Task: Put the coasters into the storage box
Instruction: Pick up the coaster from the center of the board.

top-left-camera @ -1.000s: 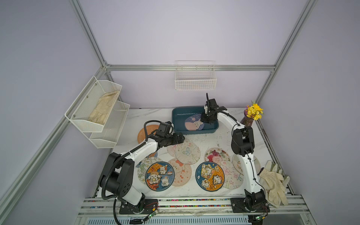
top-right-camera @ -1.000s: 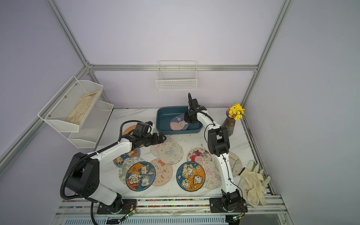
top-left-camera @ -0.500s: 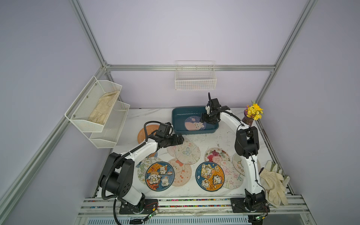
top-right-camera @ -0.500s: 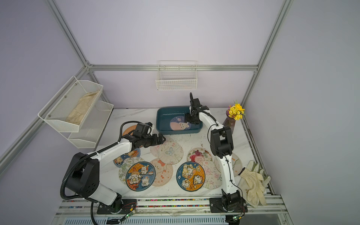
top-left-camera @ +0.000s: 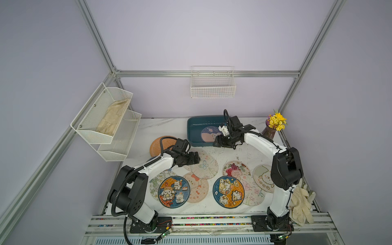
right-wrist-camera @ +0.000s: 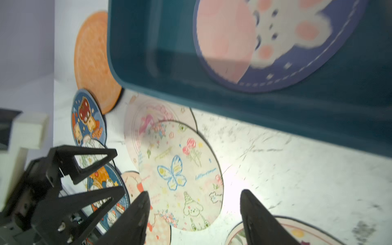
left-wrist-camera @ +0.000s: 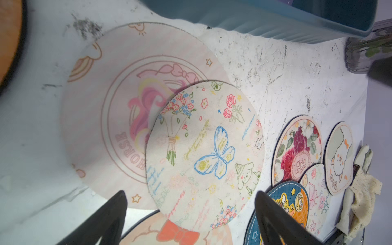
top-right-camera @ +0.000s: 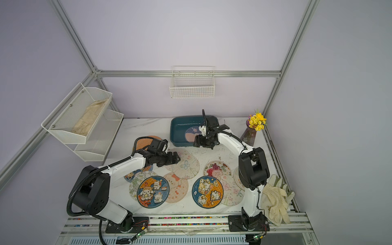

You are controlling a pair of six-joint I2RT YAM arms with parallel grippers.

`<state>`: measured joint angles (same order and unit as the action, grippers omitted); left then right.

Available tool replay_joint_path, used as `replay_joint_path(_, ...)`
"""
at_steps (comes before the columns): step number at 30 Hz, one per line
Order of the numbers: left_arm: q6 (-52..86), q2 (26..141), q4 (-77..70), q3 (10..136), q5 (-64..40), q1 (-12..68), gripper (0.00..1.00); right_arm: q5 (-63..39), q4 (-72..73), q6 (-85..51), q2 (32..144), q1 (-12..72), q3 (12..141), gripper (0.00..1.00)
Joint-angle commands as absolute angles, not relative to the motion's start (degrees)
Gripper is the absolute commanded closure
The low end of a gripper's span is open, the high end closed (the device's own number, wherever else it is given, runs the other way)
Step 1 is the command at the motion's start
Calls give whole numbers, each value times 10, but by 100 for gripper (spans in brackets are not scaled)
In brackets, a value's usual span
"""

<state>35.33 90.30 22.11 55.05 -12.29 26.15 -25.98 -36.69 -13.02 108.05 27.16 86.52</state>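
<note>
The teal storage box (top-left-camera: 191, 129) (top-right-camera: 174, 131) stands at the back, with one navy-and-pink coaster (top-left-camera: 209, 134) (right-wrist-camera: 275, 42) lying flat inside. Several more coasters lie scattered on the table in front. My right gripper (top-left-camera: 214, 144) (right-wrist-camera: 194, 193) hangs open and empty just in front of the box's near wall (right-wrist-camera: 275, 110). My left gripper (top-left-camera: 198, 159) (left-wrist-camera: 191, 195) is open and empty, low over the cream butterfly coaster (top-left-camera: 204, 167) (left-wrist-camera: 205, 152). That one overlaps a pink horse coaster (left-wrist-camera: 127, 95). A plain orange coaster (top-left-camera: 157, 144) lies at the left.
A vase of yellow flowers (top-left-camera: 273, 127) stands right of the box. Pale gloves (top-left-camera: 301, 203) lie at the front right edge. A white wire basket (top-left-camera: 212, 84) hangs on the back wall, and a white mesh shelf (top-left-camera: 106, 121) on the left wall.
My right gripper opened wider, came out of the box and rose in front of its near wall, leaving the navy-and-pink coaster inside. The left gripper sank slightly over the butterfly coaster.
</note>
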Motion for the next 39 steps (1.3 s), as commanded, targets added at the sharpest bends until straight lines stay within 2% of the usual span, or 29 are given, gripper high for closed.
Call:
replay_joint_path(1,356,924,224,541,-123,271,11,-271,-340,-137,1061,293,805,32)
replay_joint_path(6,359,945,231,548,-116,277,16,-253,-309,-150,1050,313,743,33)
replay_joint_path(14,358,962,230,553,-108,283,19,-217,-284,-160,1060,319,710,33)
replay_joint_path(39,334,1017,229,584,-151,285,30,-212,-265,-180,1123,330,699,35)
